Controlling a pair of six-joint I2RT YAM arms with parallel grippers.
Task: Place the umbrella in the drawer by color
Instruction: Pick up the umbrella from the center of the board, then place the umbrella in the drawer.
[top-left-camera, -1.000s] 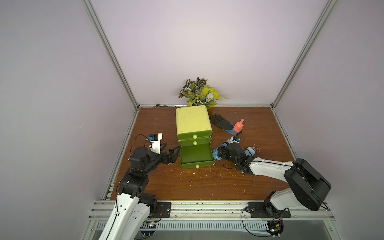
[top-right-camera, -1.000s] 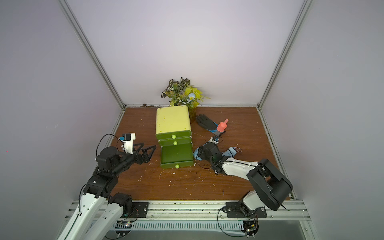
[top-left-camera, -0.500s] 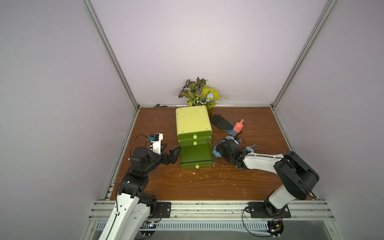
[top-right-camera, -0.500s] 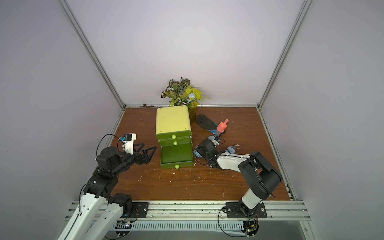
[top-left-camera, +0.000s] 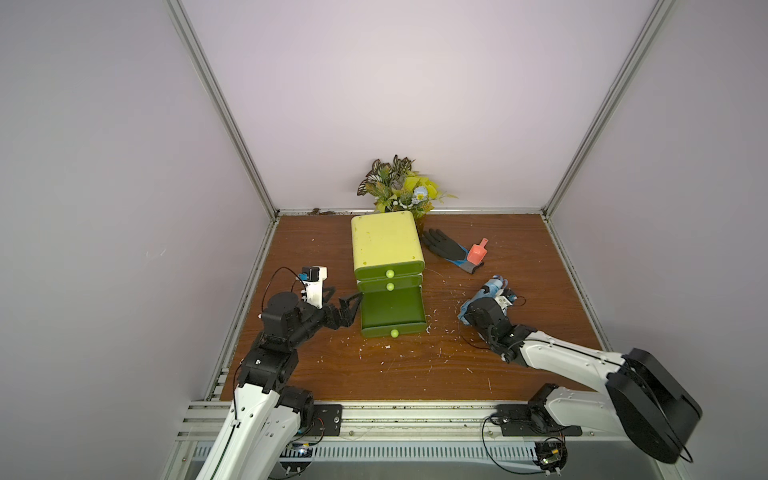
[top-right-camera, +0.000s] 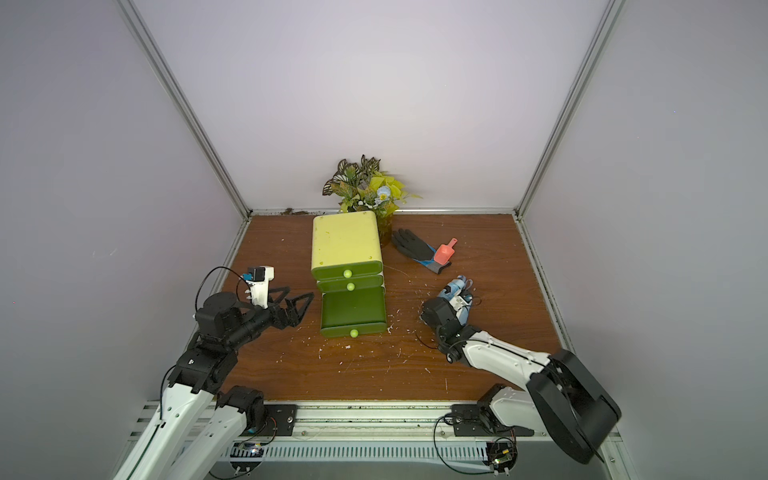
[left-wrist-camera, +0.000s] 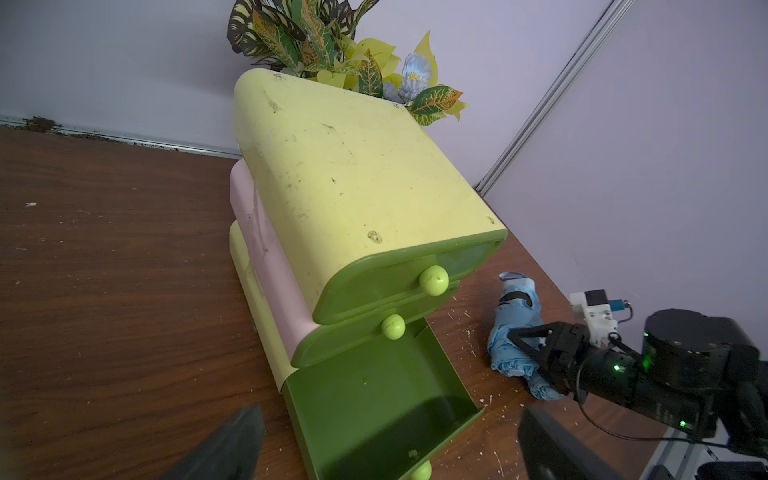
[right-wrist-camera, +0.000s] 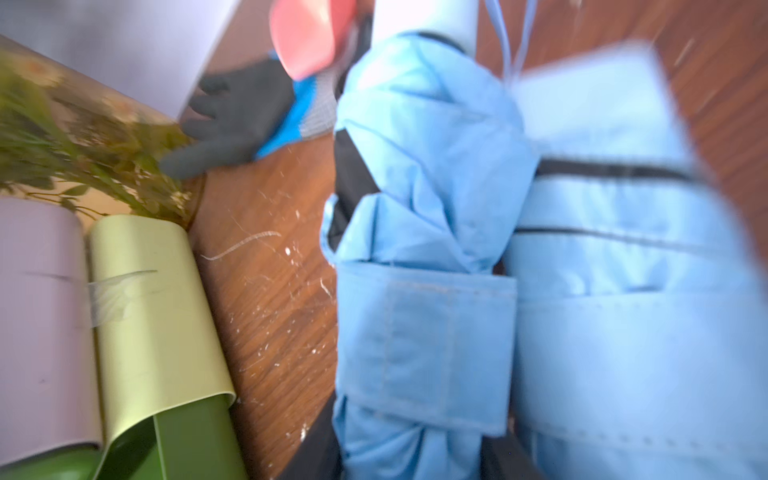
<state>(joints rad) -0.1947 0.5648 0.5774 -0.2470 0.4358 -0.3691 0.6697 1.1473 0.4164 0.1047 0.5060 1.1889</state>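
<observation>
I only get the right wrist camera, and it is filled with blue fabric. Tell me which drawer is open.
Observer: The bottom drawer of the chest is pulled out and empty. The two above it are shut.
Operator: Report the other arm.
Observer: The left gripper is open, holds nothing and sits close beside the chest.
Operator: Say whether I have the umbrella.
Observer: In the left wrist view the right gripper is at the umbrella, which it holds. The jaws have closed on it.
</observation>
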